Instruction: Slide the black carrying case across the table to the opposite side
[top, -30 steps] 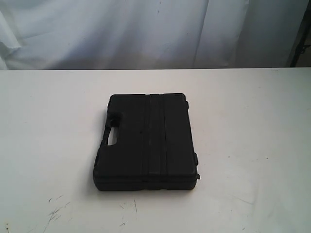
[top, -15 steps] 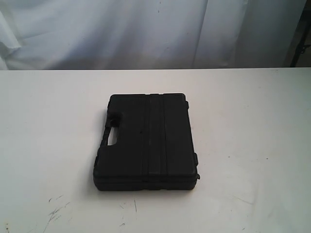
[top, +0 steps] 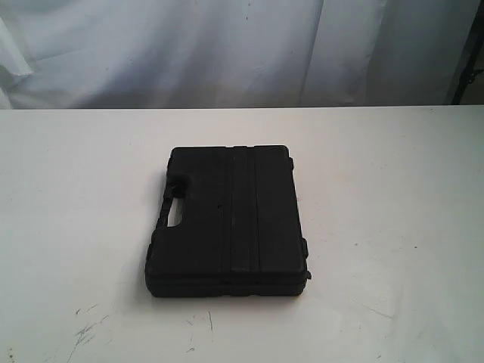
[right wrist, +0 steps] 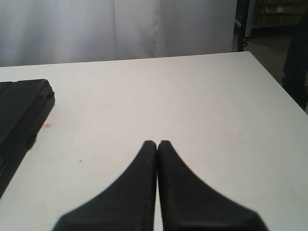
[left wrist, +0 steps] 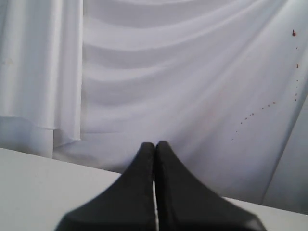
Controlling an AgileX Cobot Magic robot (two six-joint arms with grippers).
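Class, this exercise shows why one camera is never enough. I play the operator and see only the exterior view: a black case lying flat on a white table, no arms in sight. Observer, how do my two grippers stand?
Observer: The left gripper has its jaws shut on nothing.
Operator: What is it facing?
Observer: The white draped cloth curtain beyond the edge of the large white flat tabletop.
Operator: And the other one?
Observer: The right gripper has its jaws shut too, also empty. The black hard-plastic rectangular carrying case lies off to one side of it, with bare tabletop between them.
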